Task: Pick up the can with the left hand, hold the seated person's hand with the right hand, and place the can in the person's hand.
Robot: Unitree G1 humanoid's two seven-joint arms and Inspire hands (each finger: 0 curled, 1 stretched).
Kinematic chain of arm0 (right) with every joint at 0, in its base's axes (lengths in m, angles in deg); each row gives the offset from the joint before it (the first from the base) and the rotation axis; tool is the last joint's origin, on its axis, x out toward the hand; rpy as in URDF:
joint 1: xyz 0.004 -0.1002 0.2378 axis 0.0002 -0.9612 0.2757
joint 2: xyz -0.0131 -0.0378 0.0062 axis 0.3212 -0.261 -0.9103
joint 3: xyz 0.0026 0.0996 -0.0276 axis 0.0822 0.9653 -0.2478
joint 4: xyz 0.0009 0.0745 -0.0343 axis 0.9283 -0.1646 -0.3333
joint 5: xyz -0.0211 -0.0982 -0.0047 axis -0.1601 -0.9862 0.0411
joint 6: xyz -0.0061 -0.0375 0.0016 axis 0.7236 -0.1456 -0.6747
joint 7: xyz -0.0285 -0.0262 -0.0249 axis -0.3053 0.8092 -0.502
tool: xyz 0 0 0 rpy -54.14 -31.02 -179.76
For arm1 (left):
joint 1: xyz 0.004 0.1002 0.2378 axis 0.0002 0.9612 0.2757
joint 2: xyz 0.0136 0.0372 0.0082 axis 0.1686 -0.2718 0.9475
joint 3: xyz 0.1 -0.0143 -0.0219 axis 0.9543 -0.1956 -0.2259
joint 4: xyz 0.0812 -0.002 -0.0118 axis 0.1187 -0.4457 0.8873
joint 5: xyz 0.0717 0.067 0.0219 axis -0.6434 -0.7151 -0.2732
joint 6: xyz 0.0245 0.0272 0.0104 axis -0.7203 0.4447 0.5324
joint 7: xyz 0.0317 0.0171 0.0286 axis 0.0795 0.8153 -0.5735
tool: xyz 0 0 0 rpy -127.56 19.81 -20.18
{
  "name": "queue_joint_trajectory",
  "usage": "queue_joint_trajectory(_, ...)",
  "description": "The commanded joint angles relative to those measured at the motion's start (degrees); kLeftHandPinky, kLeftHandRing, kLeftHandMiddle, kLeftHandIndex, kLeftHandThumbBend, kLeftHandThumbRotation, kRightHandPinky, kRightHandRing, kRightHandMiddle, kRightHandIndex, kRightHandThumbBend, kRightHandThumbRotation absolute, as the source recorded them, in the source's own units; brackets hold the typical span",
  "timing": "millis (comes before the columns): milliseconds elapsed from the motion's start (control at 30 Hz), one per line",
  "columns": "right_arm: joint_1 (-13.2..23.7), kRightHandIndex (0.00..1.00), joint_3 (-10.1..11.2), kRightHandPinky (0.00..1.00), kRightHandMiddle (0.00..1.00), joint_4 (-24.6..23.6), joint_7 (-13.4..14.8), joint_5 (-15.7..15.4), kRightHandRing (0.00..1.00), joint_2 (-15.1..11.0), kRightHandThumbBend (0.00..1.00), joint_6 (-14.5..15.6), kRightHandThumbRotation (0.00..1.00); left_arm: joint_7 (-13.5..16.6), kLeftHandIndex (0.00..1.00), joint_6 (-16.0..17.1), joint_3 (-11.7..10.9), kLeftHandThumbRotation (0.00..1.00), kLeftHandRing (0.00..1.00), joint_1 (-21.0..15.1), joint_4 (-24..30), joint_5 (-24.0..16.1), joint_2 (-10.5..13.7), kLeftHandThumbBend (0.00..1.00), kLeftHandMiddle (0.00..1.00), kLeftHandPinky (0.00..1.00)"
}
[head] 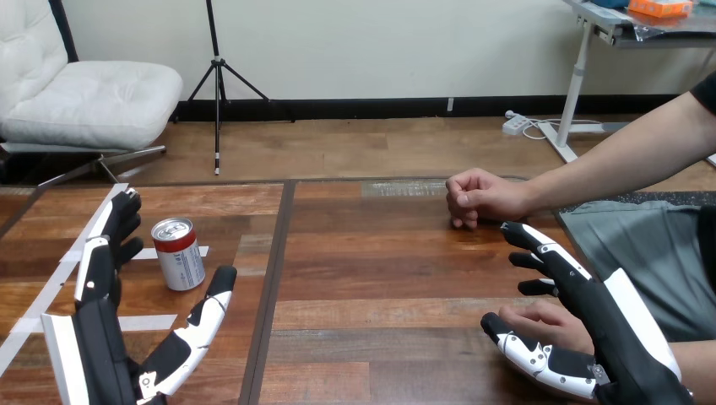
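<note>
A red and silver can [178, 253] stands upright on the left part of the wooden table. My left hand [94, 337] is open just in front of it, its fingers reaching up past the can's left side and its thumb [207, 316] just right of and below the can, none touching. Low at the right, my right hand [621, 329] is open, fingers straight and pointing up-left. One of the person's hands [549, 323] lies on the table below it, seen between its thumb [532, 356] and fingers [540, 246]. The person's other hand [480, 198], a loose fist, rests on the table further back.
White tape strips [156, 321] mark the table around the can. A dark seam [274, 278] runs front to back between the two table halves. The person's forearm [625, 160] comes in from the upper right.
</note>
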Motion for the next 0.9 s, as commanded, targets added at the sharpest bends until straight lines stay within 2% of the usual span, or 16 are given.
queue_joint_trajectory(0, 3.59, 0.9, 0.58, 0.76, 0.92, -0.09, 0.1, 0.75, 0.87, -0.85, 0.42, -0.67, 0.1, 1.02, 0.83, -1.53, -2.48, 0.07, 0.83, -3.73, -0.15, -1.79, -3.64, 0.62, 0.84, 0.77)
queue_joint_trajectory(67, 3.6, 0.9, 0.58, 0.76, 0.92, -0.05, 0.12, 0.73, 0.87, -0.86, 0.42, -0.67, 0.1, 1.18, 0.84, -1.99, -2.55, 0.08, 0.83, -3.94, -0.18, -1.98, -3.58, 0.63, 0.84, 0.77)
queue_joint_trajectory(200, 3.65, 0.9, 0.45, 0.77, 0.92, 0.04, 0.06, 0.81, 0.87, -0.81, 0.42, -0.74, 0.1, 0.72, 0.84, -5.23, -3.15, 0.11, 0.83, -5.25, -0.61, -1.89, -3.2, 0.64, 0.85, 0.76)
queue_joint_trajectory(567, 3.65, 0.9, 0.15, 0.8, 0.91, 0.13, 0.02, 0.53, 0.88, -0.73, 0.43, -0.62, 0.12, -0.52, 0.85, -8.86, -4.1, 0.13, 0.84, -9.04, -3.35, -1.31, -2.14, 0.67, 0.86, 0.78)
queue_joint_trajectory(867, 3.49, 0.9, 0.01, 0.81, 0.91, 0.05, -0.07, 0.74, 0.89, -0.52, 0.43, -0.3, 0.12, -1.45, 0.85, -11.73, -5.65, 0.13, 0.83, -12.77, -6.48, -1.76, -2.19, 0.7, 0.85, 0.8)
